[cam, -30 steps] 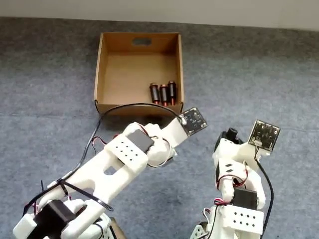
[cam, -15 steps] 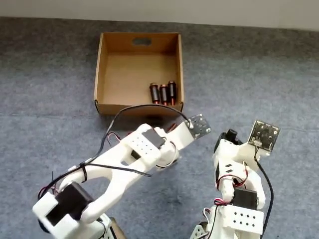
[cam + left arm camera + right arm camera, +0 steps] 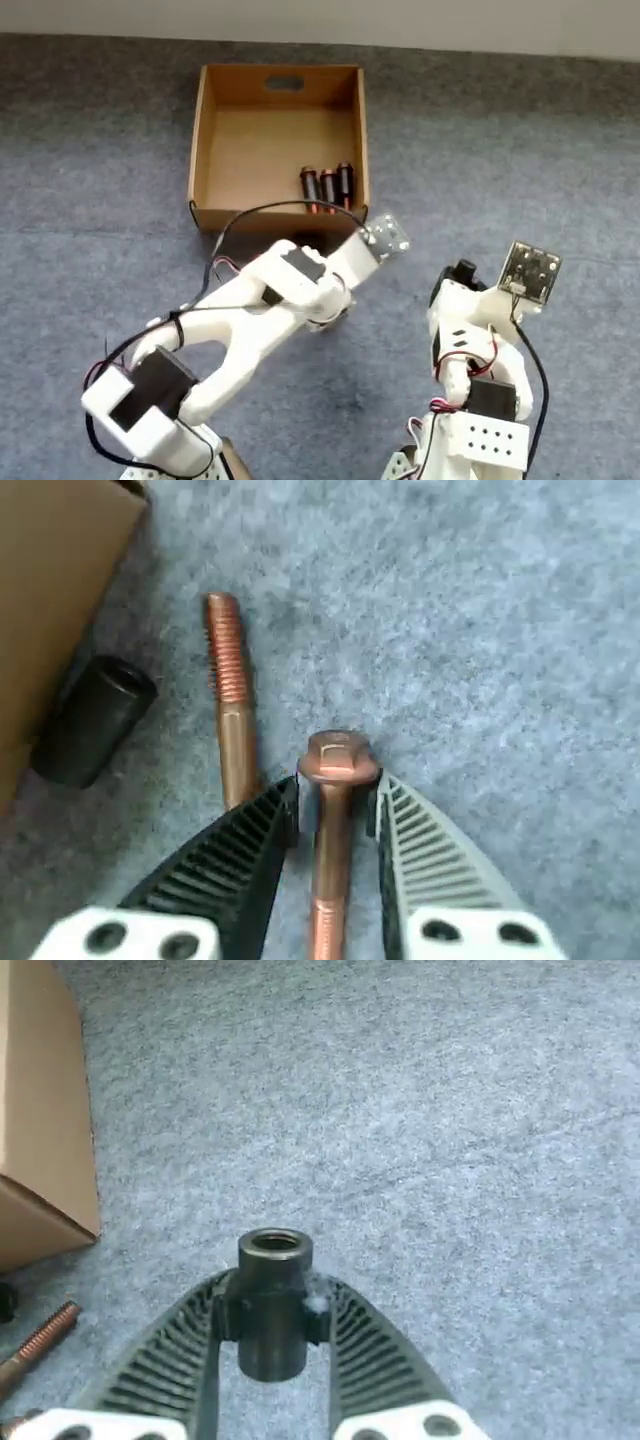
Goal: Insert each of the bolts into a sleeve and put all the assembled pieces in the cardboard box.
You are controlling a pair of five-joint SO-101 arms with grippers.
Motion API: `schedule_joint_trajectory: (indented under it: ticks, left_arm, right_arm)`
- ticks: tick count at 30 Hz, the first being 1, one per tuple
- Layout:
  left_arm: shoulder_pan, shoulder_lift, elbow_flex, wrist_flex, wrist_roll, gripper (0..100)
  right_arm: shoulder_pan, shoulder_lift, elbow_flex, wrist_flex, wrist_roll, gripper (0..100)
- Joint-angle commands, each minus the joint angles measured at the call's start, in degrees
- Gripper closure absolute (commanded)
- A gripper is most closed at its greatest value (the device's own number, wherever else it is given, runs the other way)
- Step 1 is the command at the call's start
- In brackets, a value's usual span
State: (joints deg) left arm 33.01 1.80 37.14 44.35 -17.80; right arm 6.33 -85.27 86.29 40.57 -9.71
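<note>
Bolt (image 3: 335, 825) sits between the parted jaws of the left gripper (image 3: 338, 792), with a thin dark gap on either side of its shank. Since a second ago this arm's wrist has dropped down near the front corner of the cardboard box (image 3: 197, 140), while the right gripper (image 3: 272, 1295) stays clamped on a sleeve (image 3: 274, 1255). Just beside lies a second bolt (image 3: 228, 695), its head hidden behind a finger, then a loose sleeve (image 3: 92, 720) against the box wall. Grey carpet (image 3: 480, 620) spreads beyond the head, three assembled pieces (image 3: 328, 186) lie in the box, and the flanked bolt's threaded end is cut off.

No text, label, number or sign can be read
</note>
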Motion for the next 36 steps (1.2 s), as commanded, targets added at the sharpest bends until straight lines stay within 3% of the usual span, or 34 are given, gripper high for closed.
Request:
schedule_joint_trajectory:
  ticks: [1,7,12,17,21,29,36]
  left_arm:
    - [1.8,-0.3,-0.3,-0.4,0.4,85]
    - [3.2,-0.3,-0.4,-0.3,0.4,86]
    - [3.2,-0.4,-0.2,-0.2,0.4,100]
    - [4.0,-1.2,-0.7,6.0,0.4,99]
    - [3.9,-9.1,2.9,9.3,0.4,99]
    - [-1.0,-30.7,20.7,4.0,0.4,99]
    - [-5.4,-30.3,26.2,3.5,0.4,91]
  right_arm:
    - [0.4,-0.7,-0.3,0.0,-0.4,99.3]
    - [0.4,-0.7,-0.3,0.0,-0.4,99.3]
    - [0.4,-0.7,-0.3,0.0,-0.4,99.3]
    - [0.4,-0.7,-0.3,0.0,-0.4,99.3]
    - [0.5,-0.7,-0.3,0.0,-0.4,99.3]
    - [0.4,-0.7,-0.3,0.0,-0.4,99.3]
    - [0.4,-0.7,-0.3,0.0,-0.4,99.3]
